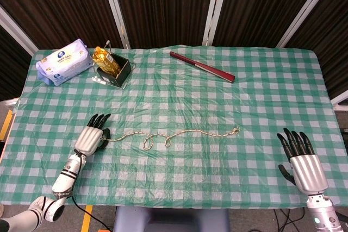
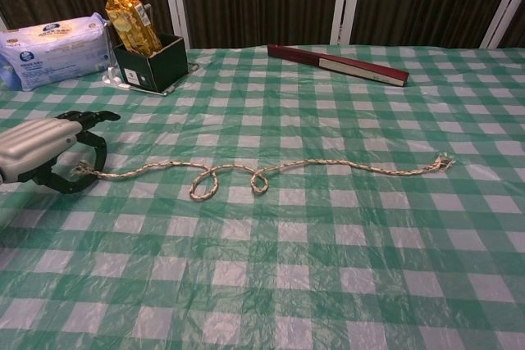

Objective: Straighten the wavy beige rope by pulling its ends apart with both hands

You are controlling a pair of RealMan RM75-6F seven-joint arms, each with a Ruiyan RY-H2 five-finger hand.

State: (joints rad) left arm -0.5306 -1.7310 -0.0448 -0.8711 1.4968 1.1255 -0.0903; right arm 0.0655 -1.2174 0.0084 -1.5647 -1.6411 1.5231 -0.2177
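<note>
Across the near middle of the counter (image 1: 217, 101) the beige rope (image 1: 190, 132) lay running left to right, not yet straight: two small loops sat left of its centre and the right stretch waved gently to a frayed end. Left hand (image 1: 92, 137) was at the rope's left end; in the chest view its fingers (image 2: 86, 116) curled around that end and appeared to pinch it, though the contact itself was partly hidden. Right hand (image 1: 302, 158) stood near the right edge, well apart from the frayed end, fingers spread and holding nothing.

Judgement: one end seemed secured; the other was ungrasped and no pulling apart had been done, so most of the task remained.

Writing: white-and-blue tissue pack (image 1: 64, 61) at far left carried a round blue logo, too small to read. Gold packet (image 1: 105, 60) stood in a black box (image 1: 120, 72); no legible text. Dark red flat stick (image 1: 201, 66) at far centre showed a pale label in the chest view, unreadable.
</note>
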